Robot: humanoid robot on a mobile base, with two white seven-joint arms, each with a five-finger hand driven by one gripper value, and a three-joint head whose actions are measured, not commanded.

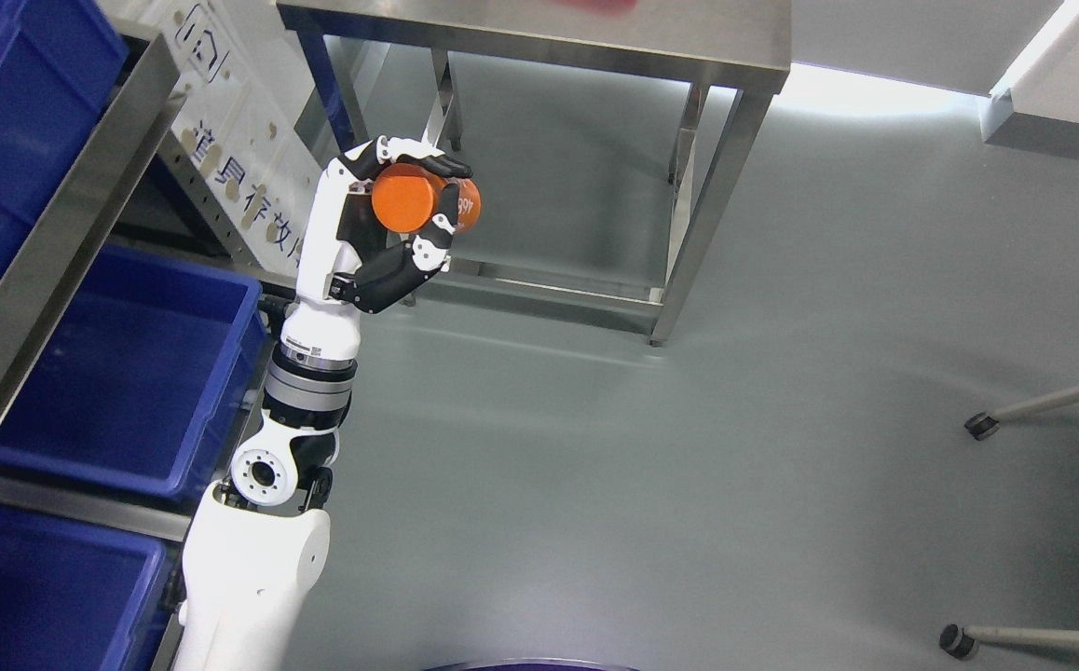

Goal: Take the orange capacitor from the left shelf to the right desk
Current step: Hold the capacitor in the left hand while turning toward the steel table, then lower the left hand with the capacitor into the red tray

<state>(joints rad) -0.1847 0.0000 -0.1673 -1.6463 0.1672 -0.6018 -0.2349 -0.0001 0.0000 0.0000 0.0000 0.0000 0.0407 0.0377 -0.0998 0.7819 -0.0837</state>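
Left hand (381, 224) fingers curl around the orange capacitor (423, 198).

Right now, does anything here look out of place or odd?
Nothing stands out. The left hand holds the orange capacitor in the air, between the shelf with blue bins and the steel desk. Nothing is spilled on the floor.

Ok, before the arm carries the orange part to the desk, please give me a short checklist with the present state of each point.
1. Left robot hand closed around the orange cylindrical capacitor: ok.
2. Capacitor lifted clear of the blue plastic bins on the metal shelf: ok.
3. Grey floor between hand and stainless steel desk free of obstacles: ok.
4. Free spot on the desk top: cannot tell, mostly out of view.
5. Right arm out of the way: cannot tell, not visible.
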